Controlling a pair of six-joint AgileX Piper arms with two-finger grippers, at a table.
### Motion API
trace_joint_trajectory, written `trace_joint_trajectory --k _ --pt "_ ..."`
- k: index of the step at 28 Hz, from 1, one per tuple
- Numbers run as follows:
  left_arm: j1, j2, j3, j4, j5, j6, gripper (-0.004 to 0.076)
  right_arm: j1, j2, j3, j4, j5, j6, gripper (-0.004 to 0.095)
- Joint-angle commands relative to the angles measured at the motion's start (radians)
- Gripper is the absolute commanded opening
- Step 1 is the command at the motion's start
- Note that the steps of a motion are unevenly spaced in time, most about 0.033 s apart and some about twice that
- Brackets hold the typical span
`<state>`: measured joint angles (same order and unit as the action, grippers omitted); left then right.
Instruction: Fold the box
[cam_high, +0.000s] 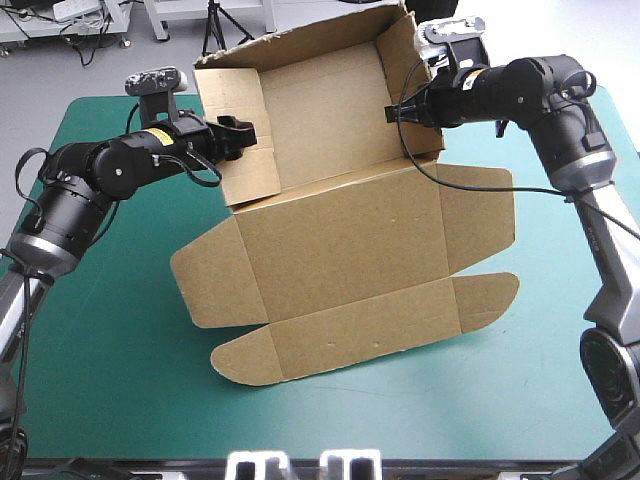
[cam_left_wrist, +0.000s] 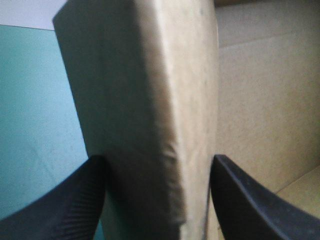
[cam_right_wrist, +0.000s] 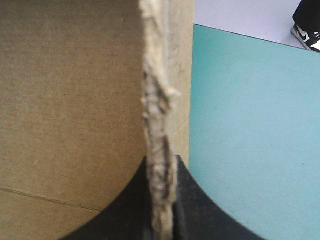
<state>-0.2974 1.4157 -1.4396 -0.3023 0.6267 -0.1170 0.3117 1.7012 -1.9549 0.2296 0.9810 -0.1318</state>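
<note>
The brown box (cam_high: 340, 240) lies partly set up on the teal-green cover (cam_high: 100, 350). Its far walls stand raised, while the broad panel and rounded flaps (cam_high: 370, 325) lie flat toward the near edge. My left gripper (cam_high: 243, 137) stands open astride the raised left wall (cam_high: 245, 175). In the left wrist view that thick doubled wall (cam_left_wrist: 150, 100) fills the gap between the fingers of the left gripper (cam_left_wrist: 159, 157). My right gripper (cam_high: 395, 112) is shut on the upper edge of the right wall (cam_high: 410, 70). The torn board edge (cam_right_wrist: 157, 125) runs into the right gripper (cam_right_wrist: 161, 160).
Bare teal-green cover (cam_right_wrist: 250, 125) lies beyond the right wall and also outside the left wall (cam_left_wrist: 35, 100). The table's near strip (cam_high: 320, 420) shows cover and two metal mounts at the edge. The side flap (cam_high: 480, 215) spreads flat under the right arm.
</note>
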Motion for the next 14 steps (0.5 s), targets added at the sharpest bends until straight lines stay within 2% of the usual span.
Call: trace_joint_trajectory --k 1,4,5,8,11,14 --pt "-0.006 -0.036 -0.039 -0.052 -0.123 -0.042 0.0431 0.0 -0.051 -0.029 0.021 -0.062 -0.001 -0.0018" --pt "-0.013 -0.034 -0.039 -0.048 -0.123 -0.042 0.0305 0.0 -0.047 -0.029 0.004 -0.052 -0.001 -0.0018" --pt "-0.02 -0.033 -0.039 -0.047 -0.127 -0.042 0.017 0.0 -0.036 -0.029 -0.001 -0.027 -0.001 -0.0018" --pt "-0.055 -0.018 -0.039 -0.044 -0.147 -0.022 -0.001 0.0 -0.003 -0.029 -0.001 0.041 -0.001 -0.0018" --pt "-0.087 0.017 -0.039 -0.036 -0.146 -0.006 -0.0006 0.0 0.027 -0.029 -0.004 0.097 -0.001 -0.0017" --pt "-0.104 0.067 -0.039 -0.038 -0.125 -0.001 -0.0006 0.0 0.045 -0.029 -0.053 0.139 0.016 -0.0017"
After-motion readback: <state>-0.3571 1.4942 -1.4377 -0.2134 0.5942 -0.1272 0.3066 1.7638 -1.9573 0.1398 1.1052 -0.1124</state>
